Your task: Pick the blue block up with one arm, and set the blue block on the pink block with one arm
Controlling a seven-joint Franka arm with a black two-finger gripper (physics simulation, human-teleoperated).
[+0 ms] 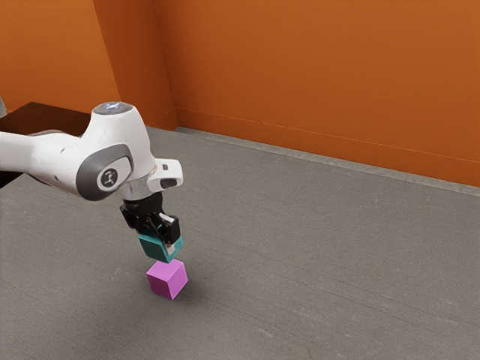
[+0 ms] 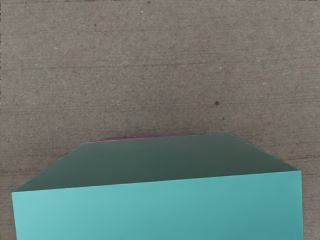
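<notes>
- The white arm (image 1: 52, 161) comes in from the exterior view's left. There's a tiny mark on its grey joint cap (image 1: 109, 178), can't read it.
- The tool (image 1: 161, 234) is pinched onto the blue block (image 1: 157, 248) (looks teal tbh), directly over the pink block (image 1: 166, 279). Touching or not, can't tell.
- Grey speckled floor (image 1: 322, 255), plain orange walls (image 1: 315, 67) behind.

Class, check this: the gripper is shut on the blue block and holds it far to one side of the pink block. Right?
Wrong on position. The gripper is shut on the blue block and holds it directly over the pink block, as the exterior view shows.
</notes>
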